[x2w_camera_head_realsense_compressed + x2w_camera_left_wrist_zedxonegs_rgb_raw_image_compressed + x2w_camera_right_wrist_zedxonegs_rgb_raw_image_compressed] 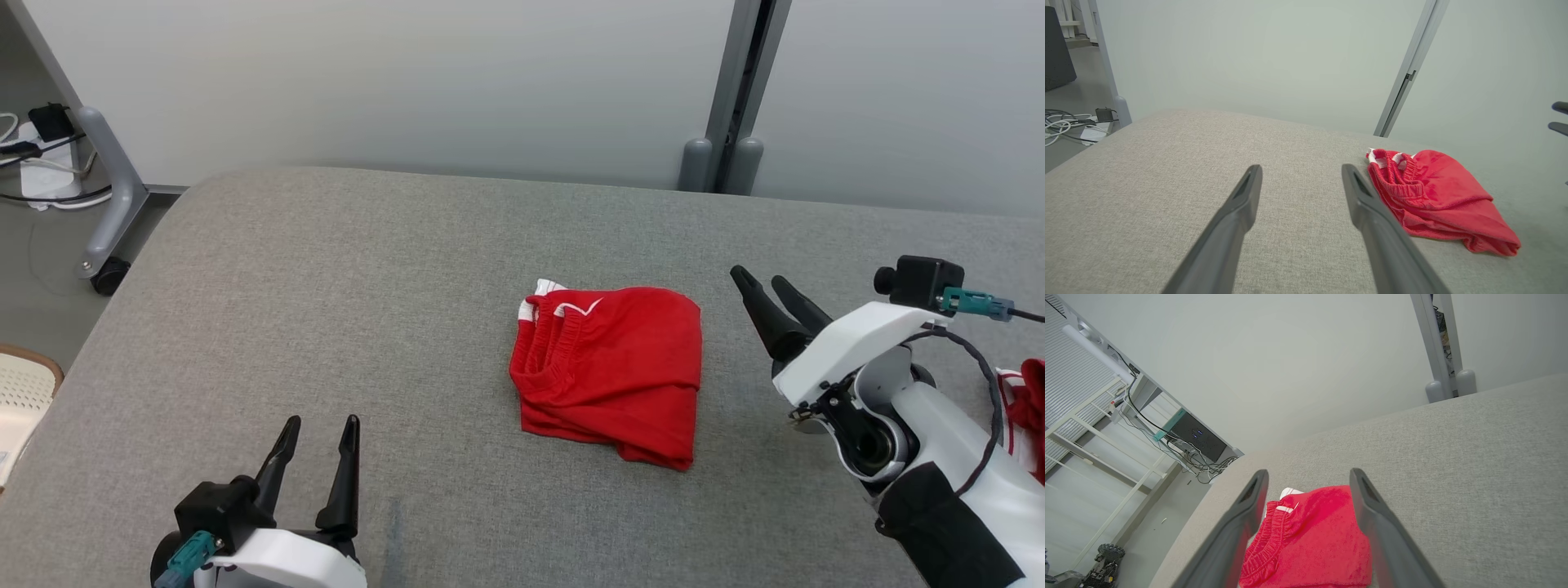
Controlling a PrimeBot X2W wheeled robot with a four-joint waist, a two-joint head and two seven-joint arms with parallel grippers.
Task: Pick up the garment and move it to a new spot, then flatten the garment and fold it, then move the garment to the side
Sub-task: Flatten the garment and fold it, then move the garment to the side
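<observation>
Folded red shorts (612, 371) on the grey pad (326, 286), both claws empty.
Head view: left gripper (322, 421) spread wide, low and well left of them; right gripper (757, 276) parted, near their right edge, forearm slanting in. Left wrist view: shorts right of the fingers (1372, 212). Right wrist view: shorts between spread fingers (1374, 514).

white arm (857, 339), black-fingered right claw (755, 276)

The left gripper (321, 423) is seen at the lower left of the head view, jaws spread, fingers pointed up the frame. The right gripper (759, 279) is seen at the right edge, jaws parted, fingers angled toward the upper left.
</observation>
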